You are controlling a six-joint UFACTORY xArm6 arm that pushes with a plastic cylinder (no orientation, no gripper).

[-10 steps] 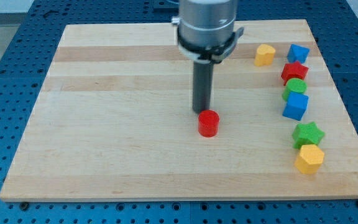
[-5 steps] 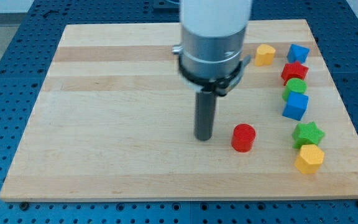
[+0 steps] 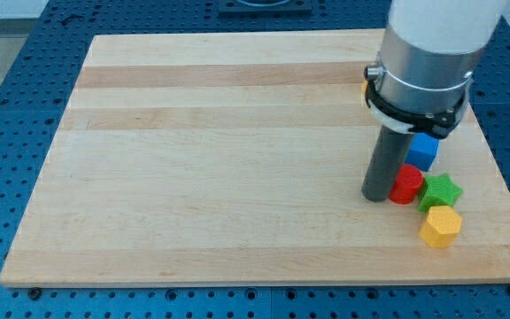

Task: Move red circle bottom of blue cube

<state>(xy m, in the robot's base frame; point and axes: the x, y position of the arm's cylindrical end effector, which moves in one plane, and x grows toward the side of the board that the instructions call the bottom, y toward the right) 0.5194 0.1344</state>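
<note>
red circle (image 3: 406, 184) — touching my tip (image 3: 376, 197), right

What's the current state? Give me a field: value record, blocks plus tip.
tip: my tip sits on the board, touching the red circle's left side
red circle: red circle just below the blue cube, against the green star
blue cube: blue cube partly hidden by the arm
green star: green star right of the red circle
yellow block: yellow block below the green star
board: wooden board
</note>
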